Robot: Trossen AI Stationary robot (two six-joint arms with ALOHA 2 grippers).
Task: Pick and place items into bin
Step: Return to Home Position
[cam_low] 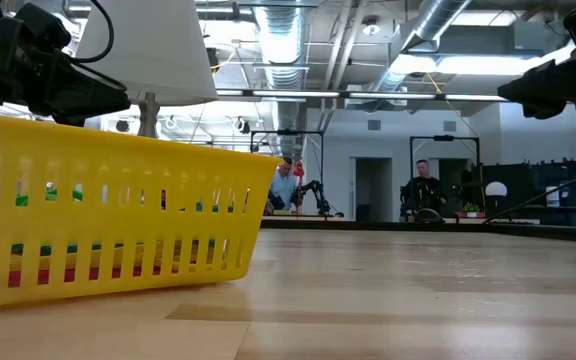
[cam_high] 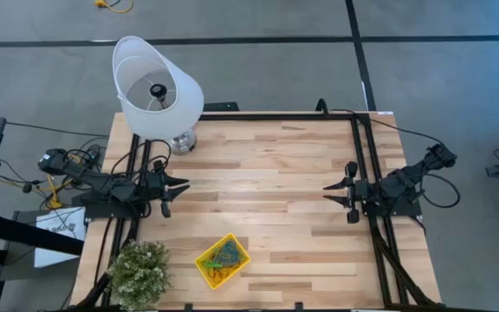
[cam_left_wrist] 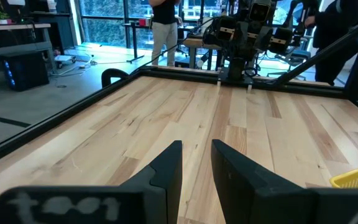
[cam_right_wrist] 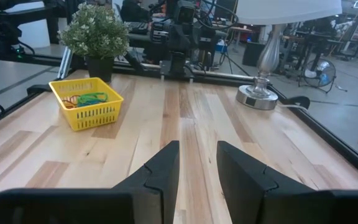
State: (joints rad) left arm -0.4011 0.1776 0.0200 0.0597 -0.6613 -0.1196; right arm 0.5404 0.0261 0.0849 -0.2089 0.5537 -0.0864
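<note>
The yellow bin (cam_high: pixel 223 260) stands on the table near its near edge, left of the middle; it also shows in the right wrist view (cam_right_wrist: pixel 87 102) and fills the left of the low view (cam_low: pixel 118 220). Coloured rubber bands (cam_high: pixel 224 256) lie inside it in a heap (cam_right_wrist: pixel 87 98). No band shows on the bare table. My left gripper (cam_high: pixel 178 192) hovers open at the table's left side, pointing right (cam_left_wrist: pixel 196 146). My right gripper (cam_high: pixel 332 192) hovers open at the right side, pointing left (cam_right_wrist: pixel 197 146). Both are empty and well away from the bin.
A white lamp (cam_high: pixel 157 87) stands at the far left corner, its metal base (cam_right_wrist: pixel 258 96) on the table. A potted plant (cam_high: pixel 139 270) sits at the near left corner beside the bin. Black rails (cam_high: pixel 360 156) run along the sides. People (cam_low: pixel 423 190) stand far behind.
</note>
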